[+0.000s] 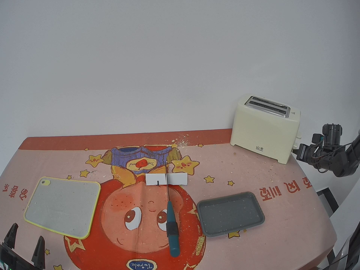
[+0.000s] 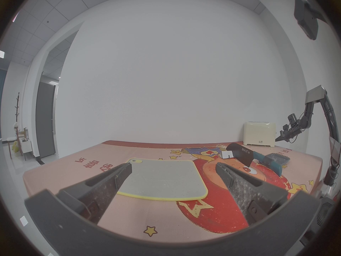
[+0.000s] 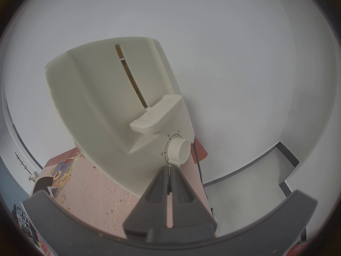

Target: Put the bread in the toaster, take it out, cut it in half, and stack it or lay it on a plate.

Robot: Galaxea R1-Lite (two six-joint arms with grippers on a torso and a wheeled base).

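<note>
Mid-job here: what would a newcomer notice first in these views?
The cream toaster at the far right of the table, with the shut right end effector close by its dial. Then the teal-handled knife sits mid-table, between the cutting board and the grey plate.
</note>
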